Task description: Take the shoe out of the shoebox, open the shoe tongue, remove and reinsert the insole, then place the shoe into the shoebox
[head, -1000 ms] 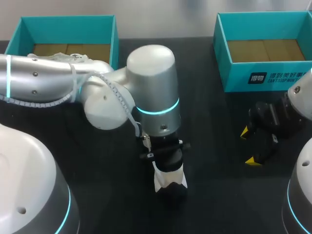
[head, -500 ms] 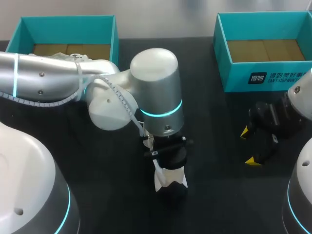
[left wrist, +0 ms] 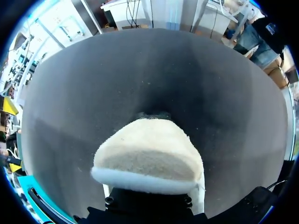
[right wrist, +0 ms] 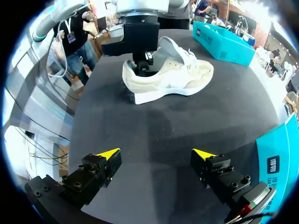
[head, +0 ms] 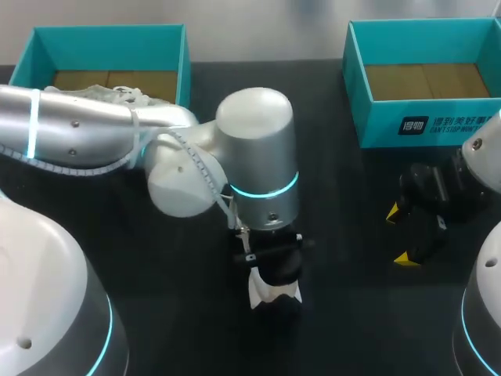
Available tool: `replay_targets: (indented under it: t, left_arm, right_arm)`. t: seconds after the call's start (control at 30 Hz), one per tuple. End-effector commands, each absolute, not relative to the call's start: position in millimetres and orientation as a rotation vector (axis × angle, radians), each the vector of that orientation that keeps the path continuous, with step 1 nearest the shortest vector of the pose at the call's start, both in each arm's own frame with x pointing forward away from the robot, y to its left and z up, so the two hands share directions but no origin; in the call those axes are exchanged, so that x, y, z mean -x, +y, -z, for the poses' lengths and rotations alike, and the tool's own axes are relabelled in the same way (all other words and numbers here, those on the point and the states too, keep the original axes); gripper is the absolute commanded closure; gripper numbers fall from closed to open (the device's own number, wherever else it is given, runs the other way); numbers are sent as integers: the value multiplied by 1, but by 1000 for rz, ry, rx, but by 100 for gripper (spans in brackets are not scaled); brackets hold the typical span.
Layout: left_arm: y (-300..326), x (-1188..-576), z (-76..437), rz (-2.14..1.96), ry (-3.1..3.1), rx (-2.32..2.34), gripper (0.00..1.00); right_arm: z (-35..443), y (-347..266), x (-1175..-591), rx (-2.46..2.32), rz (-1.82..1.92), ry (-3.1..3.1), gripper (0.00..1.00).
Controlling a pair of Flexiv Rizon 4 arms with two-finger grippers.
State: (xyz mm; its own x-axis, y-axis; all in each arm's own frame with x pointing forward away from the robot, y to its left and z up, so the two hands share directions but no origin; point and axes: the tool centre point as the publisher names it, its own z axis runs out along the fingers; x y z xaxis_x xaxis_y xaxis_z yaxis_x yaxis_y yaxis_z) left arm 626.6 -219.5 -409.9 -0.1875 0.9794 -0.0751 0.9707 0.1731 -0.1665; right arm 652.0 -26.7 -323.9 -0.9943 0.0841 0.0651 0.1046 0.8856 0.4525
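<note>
**Shoe out on desk, left gripper at its heel**

Cream low-top shoe [right wrist: 166,77] upright on its sole on the black desk [right wrist: 154,126], well apart from the left shoebox [head: 184,70] and the right shoebox [head: 423,125]. Left gripper [right wrist: 141,60] down at the heel collar, reaching into the shoe opening; jaws hidden by the heel, so cannot tell whether closed on anything. Right gripper [right wrist: 155,154] hovering over bare desk, well apart from the shoe, jaws spread wide, nothing held.

Handling, judged by look:
- Likely light and not fragile.
- Soft suede-like upper and padded collar, bound to give under a pinch; white sole stiffer.
- Best hold probably the heel collar or the sole edge.
- Tongue [right wrist: 170,44] floppy, so pinch near its top edge.
- Insole probably thin and bendy, apt to fold on reinsertion.
- Fabric fairly grippy, low slip risk.

Writing: black-and-white logo and dark print on the front wall of the right shoebox, not read off. Small dark logo on the left shoebox, none legible on the shoe.
</note>
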Motion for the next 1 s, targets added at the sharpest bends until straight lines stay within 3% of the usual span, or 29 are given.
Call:
replay_targets:
  t: [0.03,0.67,1.0]
  left_arm:
    - [-230,-641,442,-201,-2397,1950,100]
    - [-213,-648,359,-233,-2479,1960,100]
    - [-203,-654,350,-27,-2568,1914,100]
  right_arm:
    - [324,-26,-651,152,721,-3010,0]
    - [324,-26,-651,152,721,-3010,0]
    - [324,-26,-651,152,721,-3010,0]
